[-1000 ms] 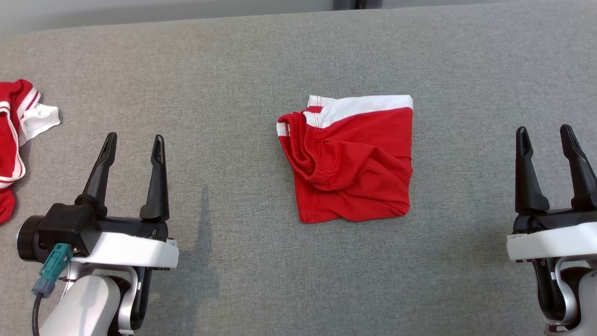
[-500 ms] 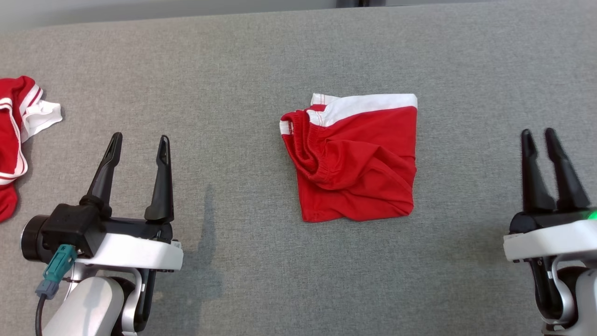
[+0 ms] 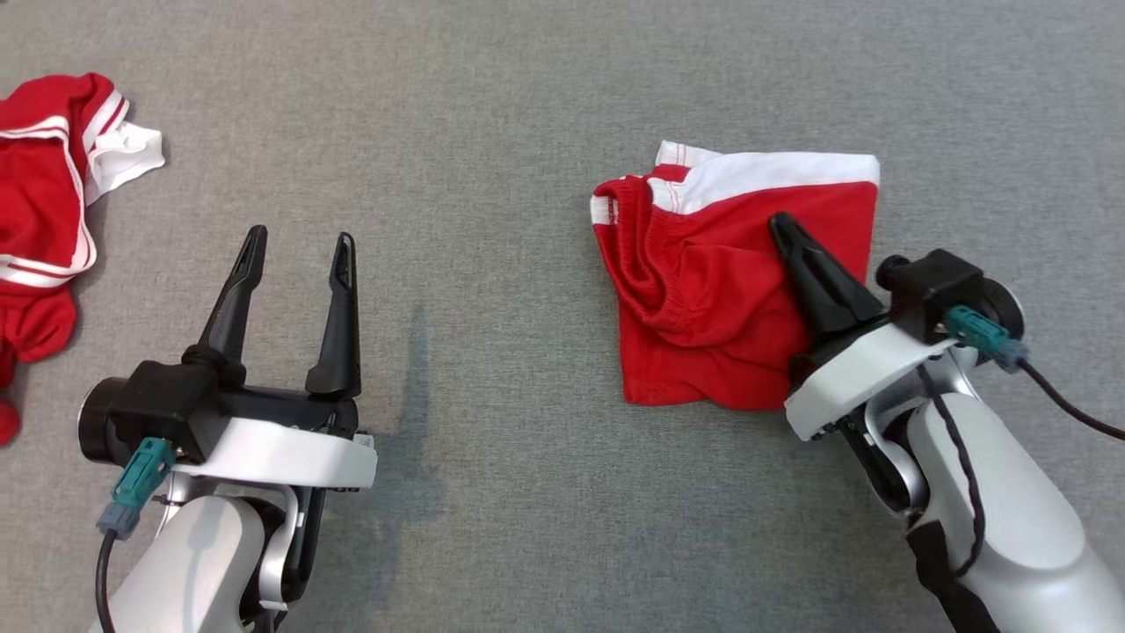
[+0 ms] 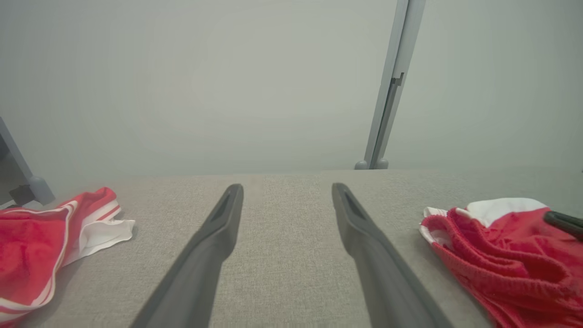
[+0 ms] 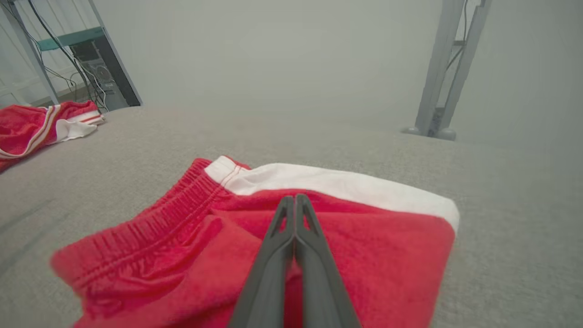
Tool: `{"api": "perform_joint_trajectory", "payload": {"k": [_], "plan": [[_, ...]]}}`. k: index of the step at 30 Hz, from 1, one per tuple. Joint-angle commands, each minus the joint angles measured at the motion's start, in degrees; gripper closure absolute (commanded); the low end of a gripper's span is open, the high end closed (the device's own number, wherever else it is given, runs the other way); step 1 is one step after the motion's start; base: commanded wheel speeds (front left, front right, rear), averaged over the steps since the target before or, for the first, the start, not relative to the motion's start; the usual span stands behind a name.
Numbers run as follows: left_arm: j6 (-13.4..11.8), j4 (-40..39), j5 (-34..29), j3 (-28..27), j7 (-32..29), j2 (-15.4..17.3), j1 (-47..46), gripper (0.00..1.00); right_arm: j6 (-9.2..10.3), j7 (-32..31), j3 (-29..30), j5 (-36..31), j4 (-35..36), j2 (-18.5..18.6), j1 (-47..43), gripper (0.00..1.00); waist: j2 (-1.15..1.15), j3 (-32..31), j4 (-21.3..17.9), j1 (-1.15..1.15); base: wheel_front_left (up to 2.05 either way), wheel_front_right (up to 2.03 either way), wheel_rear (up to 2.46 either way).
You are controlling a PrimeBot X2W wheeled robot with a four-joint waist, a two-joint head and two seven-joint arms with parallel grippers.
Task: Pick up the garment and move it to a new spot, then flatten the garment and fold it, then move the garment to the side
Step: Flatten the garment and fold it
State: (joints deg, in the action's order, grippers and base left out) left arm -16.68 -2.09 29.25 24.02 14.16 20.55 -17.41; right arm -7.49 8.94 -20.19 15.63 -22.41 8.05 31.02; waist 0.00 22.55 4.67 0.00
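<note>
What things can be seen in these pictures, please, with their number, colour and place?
folded garment: one, red with a white band, on the table right of middle
second garment: one, red with white stripes, crumpled at the table's left edge
table: one, grey fabric top, under both garments
metal frame: one, grey, standing behind the table's far edge
shelf with cables: one, dark with a green top, in the background
left gripper: one, black fingers, open, over bare table
right gripper: one, black fingers, shut, tips over the folded garment
</note>
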Motion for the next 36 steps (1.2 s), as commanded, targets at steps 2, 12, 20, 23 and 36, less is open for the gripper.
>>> {"api": "perform_joint_trajectory", "payload": {"k": [2, 12, 20, 23, 36], "plan": [[0.49, 0.64, 0.08, 0.0, 0.35, -0.32, -1.08, 0.0, -0.01, 0.8, -2.25, 0.99, -3.25, 0.76, 1.53, 1.0, 0.0, 0.4, 0.77, 0.0, 0.0, 0.0, 0.0], [1.48, 2.29, 0.11, -0.83, 0.82, -1.27, -0.69, 0.0, -0.01, 2.22, -10.3, 6.16, -5.57, 0.65, -2.77, 1.0, 0.0, 0.43, 0.29, 0.0, 0.0, 0.0, 0.0], [1.73, 2.6, -0.27, -1.64, 0.95, -0.59, -0.43, 0.0, -0.01, 3.85, -9.16, 6.7, -0.17, -0.39, -6.03, 1.0, 0.0, -0.34, -1.61, 0.0, 0.0, 0.0, 0.0], [1.28, 2.6, -0.25, -2.14, 0.97, -0.22, 0.37, 0.0, -0.01, 4.42, -5.42, 5.68, 2.97, -0.79, -7.81, 1.0, 0.0, -1.32, -2.36, 0.0, 0.0, 0.0, 0.0], [-0.33, 0.41, 0.01, -3.45, 0.86, 1.44, 4.59, 0.0, -0.01, 0.8, 18.7, -1.36, 17.17, -3.29, -17.15, 0.0, 0.0, -7.87, -4.63, 0.0, 0.0, 0.0, 0.0]]}}
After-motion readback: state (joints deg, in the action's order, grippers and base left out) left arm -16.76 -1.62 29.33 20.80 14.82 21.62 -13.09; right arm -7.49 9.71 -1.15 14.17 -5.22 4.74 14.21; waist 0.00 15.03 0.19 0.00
